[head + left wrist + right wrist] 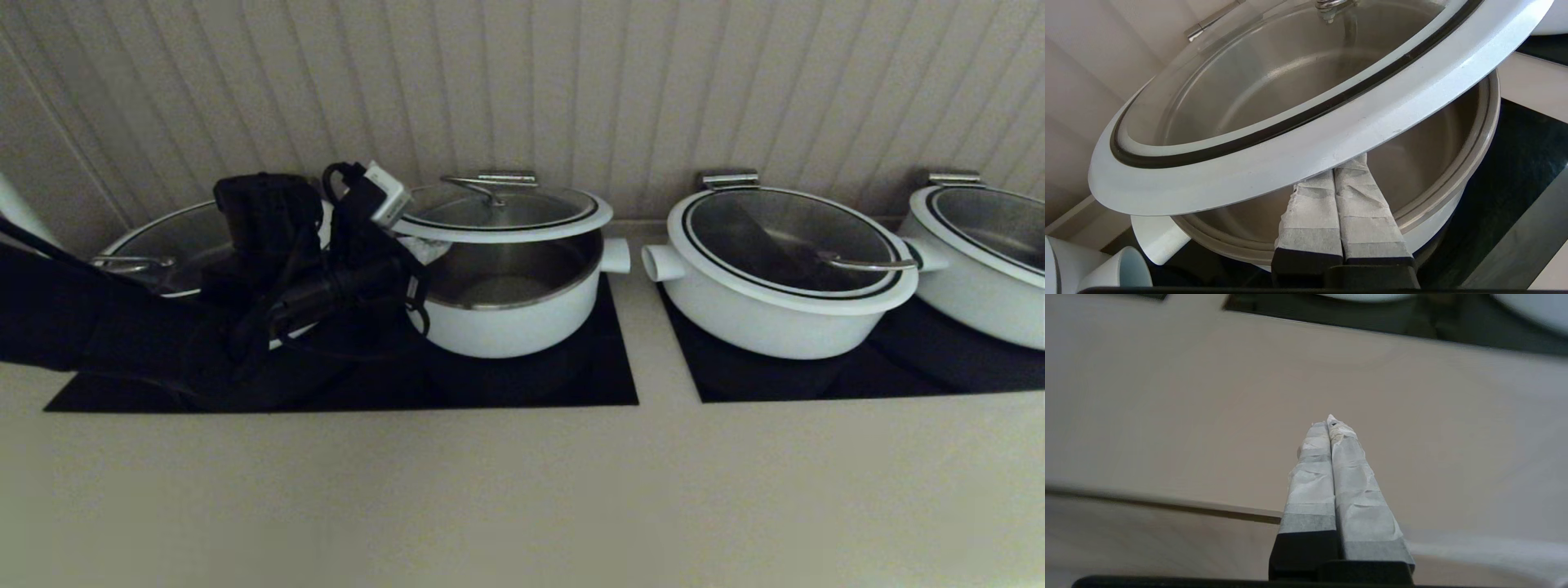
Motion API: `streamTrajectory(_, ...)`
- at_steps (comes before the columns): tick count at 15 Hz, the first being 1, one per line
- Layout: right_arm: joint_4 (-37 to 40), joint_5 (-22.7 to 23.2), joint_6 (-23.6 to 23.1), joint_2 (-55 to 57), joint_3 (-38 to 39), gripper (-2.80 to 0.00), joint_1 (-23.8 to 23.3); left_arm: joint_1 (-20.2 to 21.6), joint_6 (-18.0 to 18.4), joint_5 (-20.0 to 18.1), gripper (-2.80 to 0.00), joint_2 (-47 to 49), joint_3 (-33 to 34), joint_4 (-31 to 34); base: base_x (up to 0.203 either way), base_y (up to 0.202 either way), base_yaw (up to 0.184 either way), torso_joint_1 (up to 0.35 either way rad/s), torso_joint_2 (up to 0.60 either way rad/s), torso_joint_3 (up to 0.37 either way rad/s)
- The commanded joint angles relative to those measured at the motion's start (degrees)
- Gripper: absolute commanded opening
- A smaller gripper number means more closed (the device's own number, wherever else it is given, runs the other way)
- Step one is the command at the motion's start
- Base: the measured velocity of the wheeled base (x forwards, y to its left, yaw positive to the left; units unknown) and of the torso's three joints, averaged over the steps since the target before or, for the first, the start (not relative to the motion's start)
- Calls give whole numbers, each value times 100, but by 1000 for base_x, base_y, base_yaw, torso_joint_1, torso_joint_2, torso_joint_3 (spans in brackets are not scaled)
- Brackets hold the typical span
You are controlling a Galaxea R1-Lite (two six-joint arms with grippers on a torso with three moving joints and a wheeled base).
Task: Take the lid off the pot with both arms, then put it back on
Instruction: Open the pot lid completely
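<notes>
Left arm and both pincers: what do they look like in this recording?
The left arm is wrapped in black cloth, with looped black cables and a small white box on top. The left pincer has two black-based fingers wrapped in creased whitish-grey tape. The right pincer looks the same: taped fingers tapering from black bases.

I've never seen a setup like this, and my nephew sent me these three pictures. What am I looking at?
A two-armed robot seen by three cameras: one on its head, one on each wrist. On the counter stand white pots. The left end effector, fingers together, sits under the white rim of the lid, which is tilted up off the pot; it props it, not clamps. The right end effector is shut and empty, down at the bare counter. A wider pot keeps its lid on.
</notes>
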Motion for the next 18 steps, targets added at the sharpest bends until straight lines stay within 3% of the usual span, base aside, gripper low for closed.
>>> streamTrajectory(1,-29,168,-263,22,7,-280,0,-2,11,-11,-280,-34,-1,-37,0,0,0,0,0,0)
streamTrajectory(5,-6,-83,536,14,-3,-280,0,-2,11,-11,-280,-36,-9,-37,0,0,0,0,0,0)
streamTrajectory(18,-17,-85,547,19,-1,-280,0,-2,2,-11,-280,-54,-1,-46,0,0,0,0,0,0)
